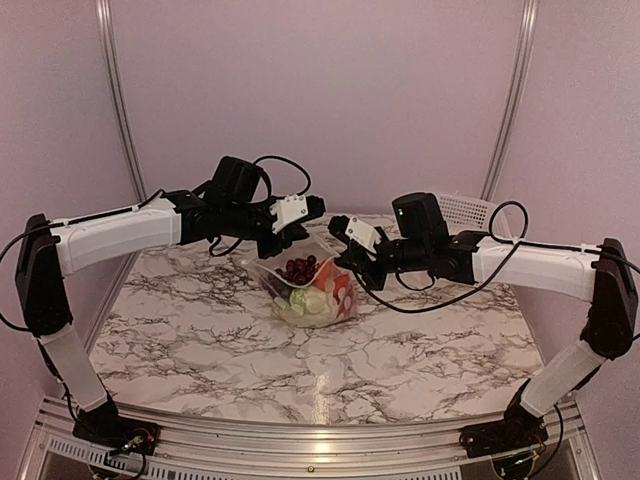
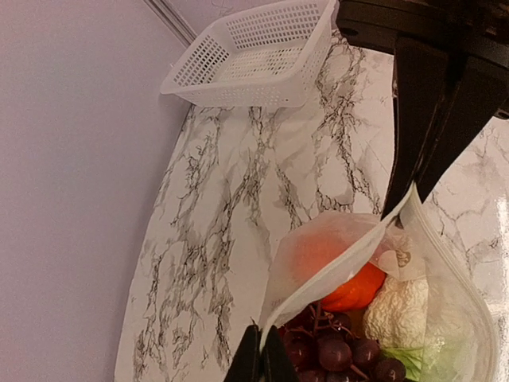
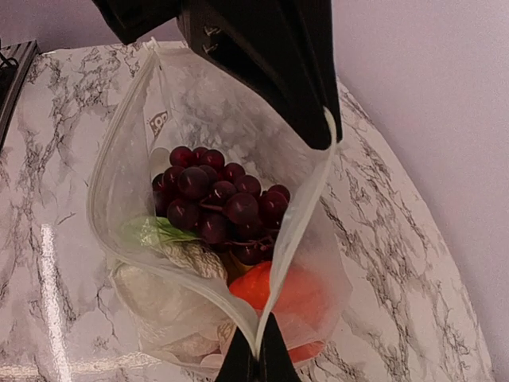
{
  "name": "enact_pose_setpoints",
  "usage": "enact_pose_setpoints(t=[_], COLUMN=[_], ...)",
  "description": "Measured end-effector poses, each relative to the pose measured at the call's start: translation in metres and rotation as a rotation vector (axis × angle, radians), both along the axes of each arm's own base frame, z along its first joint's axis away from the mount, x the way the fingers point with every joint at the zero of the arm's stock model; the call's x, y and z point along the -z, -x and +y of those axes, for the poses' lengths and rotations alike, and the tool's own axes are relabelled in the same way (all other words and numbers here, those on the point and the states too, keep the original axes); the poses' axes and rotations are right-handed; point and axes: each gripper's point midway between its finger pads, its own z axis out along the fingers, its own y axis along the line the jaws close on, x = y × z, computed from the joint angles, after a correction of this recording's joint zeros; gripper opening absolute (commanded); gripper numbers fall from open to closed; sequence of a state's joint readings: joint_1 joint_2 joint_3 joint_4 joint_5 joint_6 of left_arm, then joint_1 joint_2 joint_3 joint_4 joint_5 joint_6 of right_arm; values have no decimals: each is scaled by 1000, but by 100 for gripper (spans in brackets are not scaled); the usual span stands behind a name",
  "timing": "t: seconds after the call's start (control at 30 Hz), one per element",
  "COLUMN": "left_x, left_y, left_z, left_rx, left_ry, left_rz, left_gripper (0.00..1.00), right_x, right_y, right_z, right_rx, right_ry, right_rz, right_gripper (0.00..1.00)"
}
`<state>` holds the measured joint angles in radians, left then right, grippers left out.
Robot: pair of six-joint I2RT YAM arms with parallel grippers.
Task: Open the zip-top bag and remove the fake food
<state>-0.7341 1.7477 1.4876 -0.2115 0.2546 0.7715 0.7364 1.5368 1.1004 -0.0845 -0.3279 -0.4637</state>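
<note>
The clear zip-top bag hangs just over the marble table between my two grippers, its mouth gaping. My left gripper is shut on the bag's rim partway along one lip. My right gripper is shut on the rim where the two lips meet. Fake food fills the bag: dark purple grapes, an orange-red piece, a cream-white lumpy piece and a green leaf. In the top view the left gripper and right gripper flank the grapes.
A white lattice basket stands at the back right of the marble table, also in the left wrist view as the basket. Pink walls close in the back and both sides. Cables loop off both wrists.
</note>
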Motion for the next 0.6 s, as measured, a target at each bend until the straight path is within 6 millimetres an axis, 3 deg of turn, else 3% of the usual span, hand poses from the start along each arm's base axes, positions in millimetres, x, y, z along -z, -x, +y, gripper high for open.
enact_pose_setpoints(t=[0.23, 0.4, 0.6], left_x=[13, 1, -21], left_y=[7, 12, -11], left_z=[17, 39, 69], left_rx=[-84, -206, -471], left_ry=[35, 155, 291], left_rz=[37, 26, 40], left_gripper=[0, 0, 0], right_x=[3, 0, -26], right_y=[-19, -43, -65], right_z=[7, 30, 63], right_rx=[53, 56, 4], right_ry=[4, -19, -107], right_rz=[5, -7, -48], right_gripper=[0, 0, 0])
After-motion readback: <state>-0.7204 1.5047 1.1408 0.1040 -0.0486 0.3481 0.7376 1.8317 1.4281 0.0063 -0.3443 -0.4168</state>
